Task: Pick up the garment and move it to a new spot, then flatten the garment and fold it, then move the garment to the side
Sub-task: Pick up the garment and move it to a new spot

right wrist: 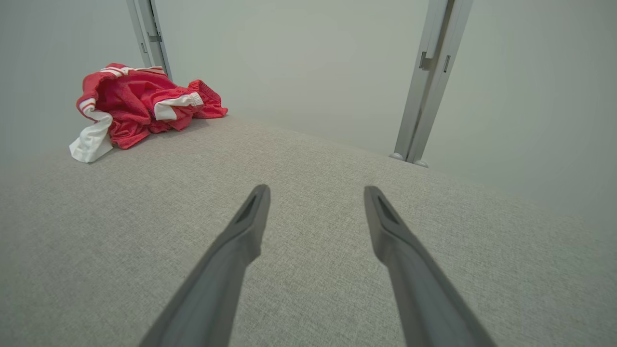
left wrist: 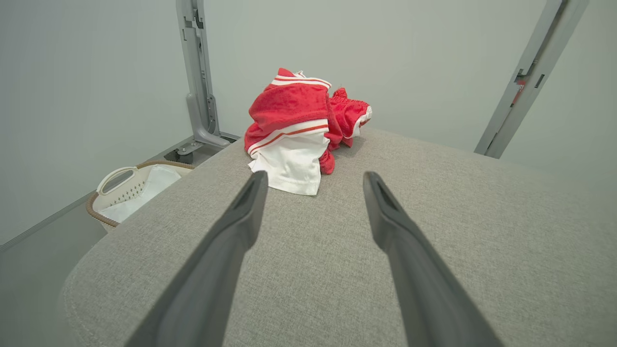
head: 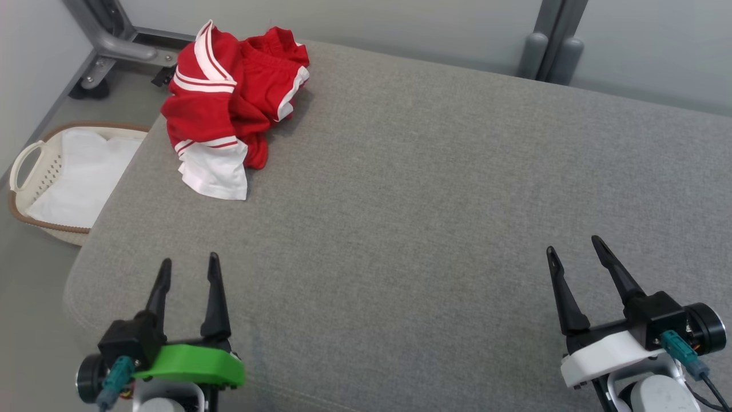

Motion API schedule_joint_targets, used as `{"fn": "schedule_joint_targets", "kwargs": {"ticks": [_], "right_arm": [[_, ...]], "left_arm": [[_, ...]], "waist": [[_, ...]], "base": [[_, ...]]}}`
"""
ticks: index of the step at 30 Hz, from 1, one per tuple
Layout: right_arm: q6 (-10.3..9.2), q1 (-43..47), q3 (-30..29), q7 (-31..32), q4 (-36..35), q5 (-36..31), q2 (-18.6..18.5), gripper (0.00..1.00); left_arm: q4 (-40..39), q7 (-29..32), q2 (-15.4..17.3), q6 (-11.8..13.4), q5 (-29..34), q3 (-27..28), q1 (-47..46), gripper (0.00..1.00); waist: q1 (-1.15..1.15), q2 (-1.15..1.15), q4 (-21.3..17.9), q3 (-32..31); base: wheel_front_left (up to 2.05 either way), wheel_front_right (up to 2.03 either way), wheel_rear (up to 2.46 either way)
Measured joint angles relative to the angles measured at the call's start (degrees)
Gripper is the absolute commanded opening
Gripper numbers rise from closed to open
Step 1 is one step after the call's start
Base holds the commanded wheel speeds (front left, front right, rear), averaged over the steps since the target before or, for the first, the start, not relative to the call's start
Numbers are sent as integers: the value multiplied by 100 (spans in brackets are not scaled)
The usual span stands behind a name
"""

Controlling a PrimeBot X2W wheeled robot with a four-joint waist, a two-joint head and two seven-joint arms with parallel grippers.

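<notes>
Red cloth with white bands and a white hem: garment (head: 229,109), crumpled in a heap at the far left corner of the grey fabric-covered counter (head: 400,200), as seen from the head. Well ahead of the left gripper (head: 190,257); far off and diagonally across the counter from the right gripper (head: 573,243). Fingers of both spread apart, grasping nothing, over the counter's near edge. Open grey fabric between fingers and garment. On the floor left of the counter, beside the garment's corner: pale plastic basket (head: 51,166) with a brown rim, holding a white cloth (head: 80,177). Behind the garment, a grey metal frame (head: 114,43) on a caster; past the far edge at right, two grey posts (head: 552,51).

Along the left wrist: garment (left wrist: 294,120) straight ahead, white hem nearest, just beyond the parted fingers (left wrist: 231,241), not touching them. Basket (left wrist: 123,185) low at left, white cloth (left wrist: 154,178) inside. Upright frame (left wrist: 197,72) behind the garment.

Along the right wrist: garment (right wrist: 140,103) high at left, well apart from the released fingers (right wrist: 409,270). Grey posts (right wrist: 429,82) beyond the counter's far edge at right.
</notes>
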Motion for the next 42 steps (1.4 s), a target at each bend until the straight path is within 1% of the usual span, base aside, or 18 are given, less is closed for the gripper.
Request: {"fn": "schedule_joint_targets", "kwargs": {"ticks": [3, 5, 7, 9, 11, 13, 17, 20, 23, 30, 33, 40, 42], "right_arm": [[0, -66, -11, 0, -14, -42, -1, 100], [0, -129, -20, 0, -30, -84, -2, 100], [0, -187, -9, 0, -34, -99, -2, 100], [0, -260, 25, 0, -34, -137, -2, 100], [0, -309, 57, 0, -32, -146, -1, 100], [0, -364, 102, -1, -33, -188, -2, 100], [0, -417, 148, 0, -34, -241, -2, 100], [0, -446, 203, 0, -37, -279, -3, 100], [0, -490, 220, 0, -53, -314, -2, 100], [0, -597, 241, 0, -83, -409, -3, 100], [0, -616, 250, 0, -91, -441, -3, 100], [0, -693, 267, 0, -96, -485, -3, 100], [0, -714, 267, 0, -96, -490, -3, 100]], "left_arm": [[-114, 0, -1, -10, 147, 252, -232, 100], [-179, 0, 8, -65, 253, 457, -485, 100], [-191, 0, 100, -130, 330, 702, -862, 100], [-53, 0, 318, -193, 423, 875, -1311, 100], [193, 0, 533, -236, 511, 929, -1682, 100], [668, 0, 756, -261, 531, 961, -2187, 100], [1447, 58, 992, -300, 576, 909, -2945, 100], [2098, 301, 1132, -311, 486, 909, -3458, 100], [2646, 564, 1254, -336, 457, 810, -3795, 100], [3685, 1106, 1393, -367, 435, 435, -4219, 100], [3958, 1225, 1399, -380, 416, 326, -4331, 100], [4397, 1238, 1408, -380, 356, 208, -4545, 100], [4497, 1218, 1392, -253, 338, 212, -4639, 100]], "waist": [[0, 0, -49, 86], [0, 0, -88, 153], [0, 0, -146, 230], [0, 0, -226, 296], [0, 0, -303, 346], [0, 0, -417, 415], [0, 0, -602, 546], [0, 0, -751, 676], [0, 0, -874, 823], [0, 0, -1097, 1223], [0, 0, -1158, 1384], [0, 0, -1229, 1673], [0, 0, -1236, 1728]], "base": [[0, 0, 0], [0, 0, 0], [0, 0, 0], [0, 0, 0], [0, 0, 0], [0, 0, 0], [0, 0, 0], [0, 0, 0], [0, 0, 0], [0, 0, 0], [0, 0, 0], [0, 0, 0], [0, 0, 0]]}}
